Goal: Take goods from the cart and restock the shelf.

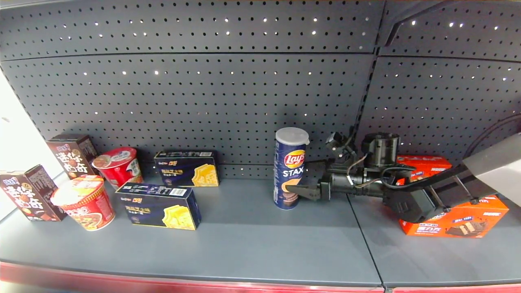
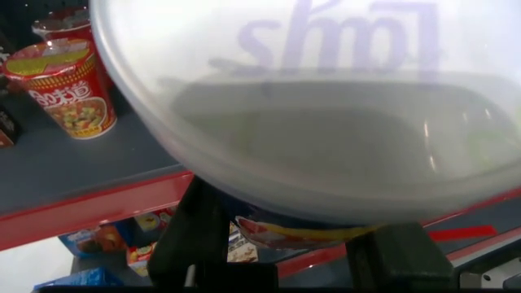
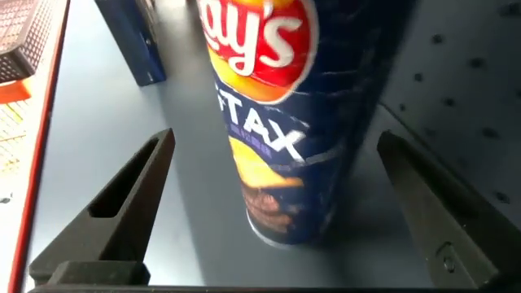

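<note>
Between the parted jaws of the right gripper [image 3: 274, 146], a chip can [image 1: 290, 169] stands upright on the shelf [image 1: 244, 240], its placing not yet finished; next the gripper closes on it and shifts it a little left before letting go, while the left gripper [image 2: 297, 244] clamps a second can [image 2: 309, 106].

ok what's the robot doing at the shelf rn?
Restocking. The right gripper is at a blue chip can that stands upright on the shelf. Its fingers are open on either side and not touching, so the can stands on its own. The left gripper holds a second lidded can out in front of the shelf edge, not yet shelved. Noodle cups and blue boxes sit further left on the shelf.
</note>
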`<state>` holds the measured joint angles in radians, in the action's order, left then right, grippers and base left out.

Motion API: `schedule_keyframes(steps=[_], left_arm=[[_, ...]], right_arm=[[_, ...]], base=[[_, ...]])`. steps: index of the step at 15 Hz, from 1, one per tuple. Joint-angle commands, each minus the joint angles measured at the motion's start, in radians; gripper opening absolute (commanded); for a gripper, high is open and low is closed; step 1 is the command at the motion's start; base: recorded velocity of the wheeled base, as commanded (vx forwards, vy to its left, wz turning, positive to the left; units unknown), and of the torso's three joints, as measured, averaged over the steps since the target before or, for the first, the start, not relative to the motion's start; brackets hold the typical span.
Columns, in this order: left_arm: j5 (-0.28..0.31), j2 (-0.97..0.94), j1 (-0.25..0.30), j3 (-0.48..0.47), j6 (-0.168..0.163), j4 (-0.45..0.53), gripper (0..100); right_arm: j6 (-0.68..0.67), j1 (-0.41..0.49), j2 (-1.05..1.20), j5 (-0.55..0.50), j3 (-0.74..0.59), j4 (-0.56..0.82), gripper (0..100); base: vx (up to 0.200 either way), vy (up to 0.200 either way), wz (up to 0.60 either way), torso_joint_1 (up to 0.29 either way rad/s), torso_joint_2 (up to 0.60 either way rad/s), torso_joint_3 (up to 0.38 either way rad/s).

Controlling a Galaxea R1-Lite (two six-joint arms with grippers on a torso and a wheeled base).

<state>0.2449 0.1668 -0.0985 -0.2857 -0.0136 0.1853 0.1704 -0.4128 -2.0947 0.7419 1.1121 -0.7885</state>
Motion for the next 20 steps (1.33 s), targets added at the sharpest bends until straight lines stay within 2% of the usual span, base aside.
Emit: schedule_keyframes(steps=[1, 6, 7, 11, 12, 14, 16, 19, 20], left_arm=[[-0.001, -0.001, 0.0, 0.0, 0.0, 0.0, 0], [-0.003, -0.024, 0.002, -0.01, 0.0, 0.054, 0], [-0.004, -0.056, 0.003, -0.015, 0.0, 0.103, 0], [-0.004, -0.059, 0.003, -0.013, 0.0, 0.111, 0], [-0.004, -0.059, 0.003, -0.013, 0.0, 0.111, 0], [-0.004, -0.059, 0.002, -0.007, 0.0, 0.111, 0], [-0.003, -0.061, 0.003, -0.003, 0.0, 0.108, 0], [0.001, -0.061, 0.002, -0.001, 0.0, 0.105, 0], [0.001, -0.061, 0.002, -0.003, 0.0, 0.105, 0]], right_arm=[[0.0, -0.014, -0.051, 0.001, 0.031, -0.001, 100], [-0.005, -0.032, -0.117, -0.001, 0.104, -0.001, 100], [-0.006, -0.034, -0.151, -0.003, 0.137, 0.0, 100], [-0.008, -0.04, -0.18, -0.003, 0.156, -0.001, 100], [-0.009, -0.044, -0.18, -0.013, 0.156, -0.003, 0], [-0.015, -0.063, -0.146, -0.029, 0.144, 0.0, 0], [-0.026, -0.086, -0.091, -0.087, 0.117, 0.006, 0], [-0.097, -0.155, 0.054, -0.205, -0.002, 0.0, 0], [-0.098, -0.158, 0.059, -0.211, -0.006, 0.0, 0]], base=[[0.0, 0.0, 0.0, 0.0, 0.0, 0.0], [0.0, 0.0, 0.0, 0.0, 0.0, 0.0], [0.0, 0.0, 0.0, 0.0, 0.0, 0.0], [0.0, 0.0, 0.0, 0.0, 0.0, 0.0], [0.0, 0.0, 0.0, 0.0, 0.0, 0.0], [0.0, 0.0, 0.0, 0.0, 0.0, 0.0], [0.0, 0.0, 0.0, 0.0, 0.0, 0.0], [0.0, 0.0, 0.0, 0.0, 0.0, 0.0], [0.0, 0.0, 0.0, 0.0, 0.0, 0.0]])
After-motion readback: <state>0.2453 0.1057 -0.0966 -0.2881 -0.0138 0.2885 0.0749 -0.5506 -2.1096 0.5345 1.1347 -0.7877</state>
